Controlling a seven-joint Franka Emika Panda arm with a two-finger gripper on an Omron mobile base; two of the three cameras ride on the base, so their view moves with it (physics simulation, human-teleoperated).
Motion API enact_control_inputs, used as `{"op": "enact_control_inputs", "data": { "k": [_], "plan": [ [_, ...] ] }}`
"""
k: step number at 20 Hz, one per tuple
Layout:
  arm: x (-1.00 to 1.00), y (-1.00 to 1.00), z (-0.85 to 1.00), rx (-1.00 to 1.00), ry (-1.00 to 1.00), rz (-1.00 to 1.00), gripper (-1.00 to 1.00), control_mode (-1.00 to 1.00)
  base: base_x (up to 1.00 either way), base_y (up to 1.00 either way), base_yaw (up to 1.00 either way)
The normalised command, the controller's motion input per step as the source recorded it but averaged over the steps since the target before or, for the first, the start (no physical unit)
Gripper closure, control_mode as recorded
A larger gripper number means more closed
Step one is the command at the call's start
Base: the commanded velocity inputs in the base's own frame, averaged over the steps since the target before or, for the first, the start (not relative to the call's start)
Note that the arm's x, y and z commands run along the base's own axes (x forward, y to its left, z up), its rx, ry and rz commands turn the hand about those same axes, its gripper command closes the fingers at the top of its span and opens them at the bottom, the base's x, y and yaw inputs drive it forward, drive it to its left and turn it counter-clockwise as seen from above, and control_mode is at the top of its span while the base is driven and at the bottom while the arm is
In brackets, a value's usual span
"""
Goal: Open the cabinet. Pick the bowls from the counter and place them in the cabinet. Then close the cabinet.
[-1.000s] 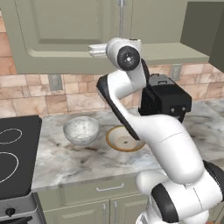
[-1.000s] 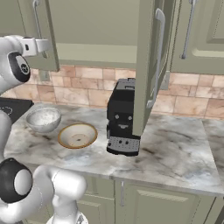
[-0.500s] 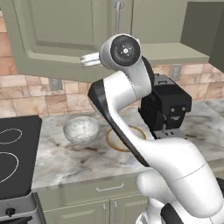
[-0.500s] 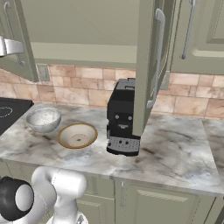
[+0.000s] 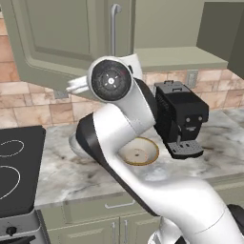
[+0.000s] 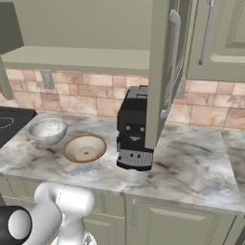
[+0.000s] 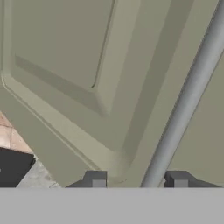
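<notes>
Cabinet (image 5: 62, 43) door swung open; tan bowl (image 5: 139, 151) on counter (image 5: 62, 167), beside coffee machine (image 5: 180, 118).

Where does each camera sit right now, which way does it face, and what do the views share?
Left base view: behind the arm on its left, looking forward and down at the counter, tan bowl and open cabinet door.
Right base view: behind on the right, facing both bowls, the grey one included; an arm joint sits bottom left.
Hand view: on the tool, facing the door handle between its fingertips.
Both base views share the coffee machine.
</notes>
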Motion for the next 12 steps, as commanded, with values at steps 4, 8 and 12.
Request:
{"op": "enact_control_inputs", "data": {
  "k": [4,8,12],
  "plan": [
    [-0.42,-0.01,-0.04,0.0,0.1,0.0,-1.0,-1.0,0.0,0.0,0.0],
    [-0.79,-0.3,0.11,0.0,0.17,0.0,-1.0,-1.0,0.0,0.0,0.0],
    [-0.81,-0.39,0.23,0.0,0.11,0.0,-1.0,-1.0,0.0,0.0,0.0]
  ]
}}
